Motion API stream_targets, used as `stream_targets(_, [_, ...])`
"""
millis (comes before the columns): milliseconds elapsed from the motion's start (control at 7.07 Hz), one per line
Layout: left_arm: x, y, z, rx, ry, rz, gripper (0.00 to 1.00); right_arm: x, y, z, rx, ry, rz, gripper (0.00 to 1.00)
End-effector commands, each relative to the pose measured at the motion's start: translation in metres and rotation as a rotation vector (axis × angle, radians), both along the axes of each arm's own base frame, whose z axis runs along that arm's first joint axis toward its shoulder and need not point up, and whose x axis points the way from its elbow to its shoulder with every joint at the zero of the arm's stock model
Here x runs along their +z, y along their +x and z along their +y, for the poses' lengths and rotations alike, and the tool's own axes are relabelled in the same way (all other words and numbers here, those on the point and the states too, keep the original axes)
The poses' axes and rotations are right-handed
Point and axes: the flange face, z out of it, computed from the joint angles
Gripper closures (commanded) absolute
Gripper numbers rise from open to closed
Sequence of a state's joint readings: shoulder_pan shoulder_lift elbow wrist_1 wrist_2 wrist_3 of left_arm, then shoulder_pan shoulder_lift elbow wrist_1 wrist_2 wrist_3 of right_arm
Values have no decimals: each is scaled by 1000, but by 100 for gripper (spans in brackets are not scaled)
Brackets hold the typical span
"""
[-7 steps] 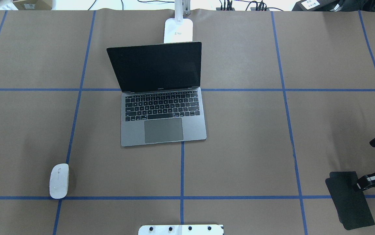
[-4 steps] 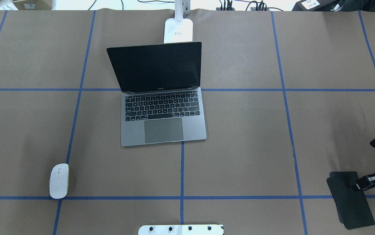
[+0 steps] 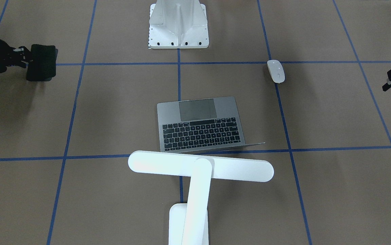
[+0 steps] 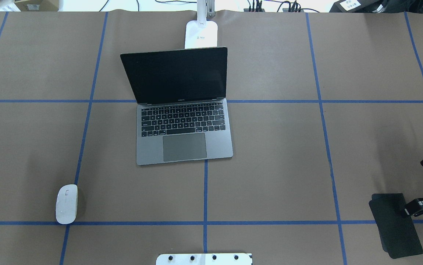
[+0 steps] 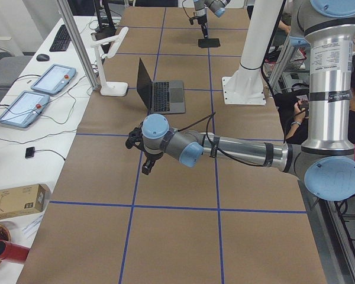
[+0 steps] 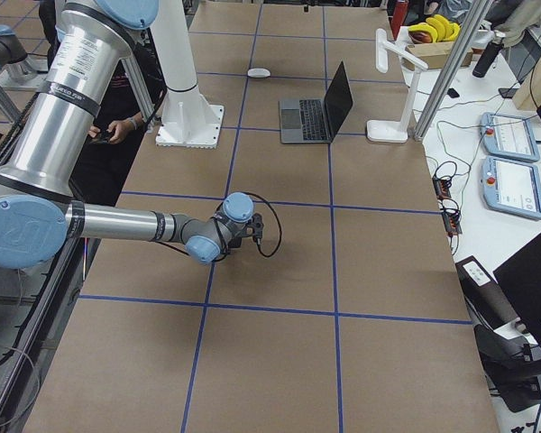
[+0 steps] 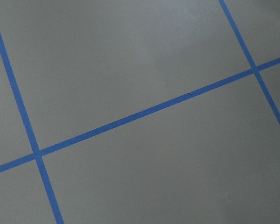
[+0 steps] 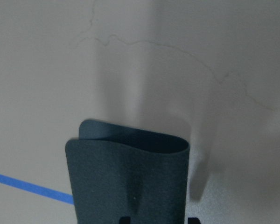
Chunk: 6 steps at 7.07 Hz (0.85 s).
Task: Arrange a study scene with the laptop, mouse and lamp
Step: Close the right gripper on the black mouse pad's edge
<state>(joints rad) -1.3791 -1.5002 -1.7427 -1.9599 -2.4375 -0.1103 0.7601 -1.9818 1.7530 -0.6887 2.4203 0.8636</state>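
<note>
The open grey laptop (image 4: 184, 147) sits mid-table, screen dark, also seen from the front (image 3: 199, 129). Behind it stands the white lamp (image 3: 200, 166), its base (image 4: 201, 33) at the far edge. The white mouse (image 4: 66, 204) lies near left by a tape line, with nothing near it. My right gripper (image 4: 410, 212) is part open at one edge of a black mat (image 4: 391, 228), which curls up in the right wrist view (image 8: 130, 182). My left gripper (image 5: 147, 163) hovers over bare table beyond the left end. It is open.
A white bolted bracket (image 4: 204, 258) stands at the near middle edge. Blue tape lines (image 7: 130, 119) grid the brown table. Tablets (image 5: 50, 80) and cables lie on a side table past the far edge. A seated person (image 6: 117, 126) is beside the robot base.
My right gripper and the black mat have hardly moved. Laptop, mouse and lamp have stayed put.
</note>
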Motion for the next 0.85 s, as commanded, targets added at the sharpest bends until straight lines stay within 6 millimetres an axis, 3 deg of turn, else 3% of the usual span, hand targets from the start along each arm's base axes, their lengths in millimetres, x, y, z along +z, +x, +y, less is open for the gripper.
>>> stream_targets(0, [0, 0, 0, 0, 2, 0, 0, 0, -2, 0, -3, 1, 0, 50])
stream_targets(708, [0, -1, 3, 0, 0, 0, 0, 4, -3, -1, -2, -13, 17, 55])
